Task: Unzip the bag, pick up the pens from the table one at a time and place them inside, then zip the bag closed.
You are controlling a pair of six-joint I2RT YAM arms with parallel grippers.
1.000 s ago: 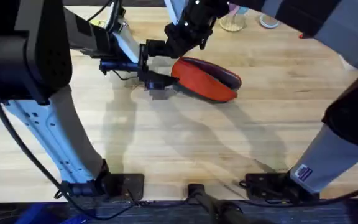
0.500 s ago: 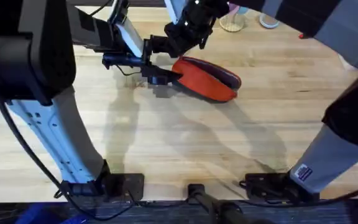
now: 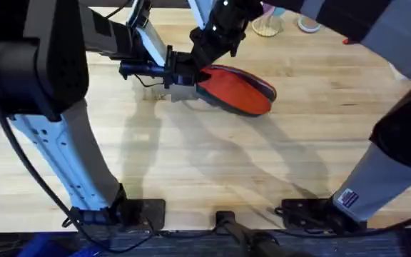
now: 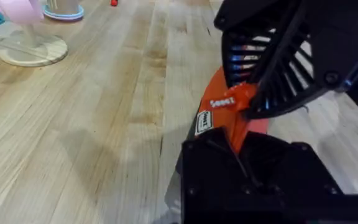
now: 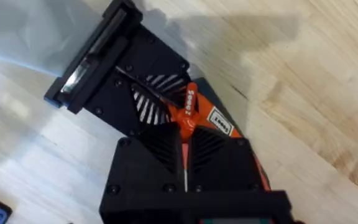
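The left hand [image 3: 179, 74] reaches across the table [image 3: 212, 164] from the left and meets the left end of the bag [image 3: 237, 91]. In the left wrist view its black fingers [image 4: 247, 180] press together on the bag's [image 4: 232, 121] orange end fabric, which rises out of the pinch between them; a small white label [image 4: 204, 122] sits on the bag just beside the fingers.

The right hand [image 3: 204, 51] comes down from the far side onto the same end of the bag, just right of the left hand and touching distance from it. In the right wrist view its fingers [image 5: 185, 165] are shut on a thin orange pull tab [image 5: 188, 111] with white lettering, and the left hand [image 5: 143, 104] faces it from the other side of the tab. The same tab [image 4: 229, 101] appears in the left wrist view, standing up from the bag right under the right hand [image 4: 278, 81].

The bag lies on the table to the right of both hands, stretching away rightward and toward the near side, orange face up with a dark edge along its far side. Its left end is lifted slightly where the two hands grip it; the rest lies flat on the wood.

At the far edge of the table, a round pale stand [image 3: 266, 28] sits well apart from the bag.
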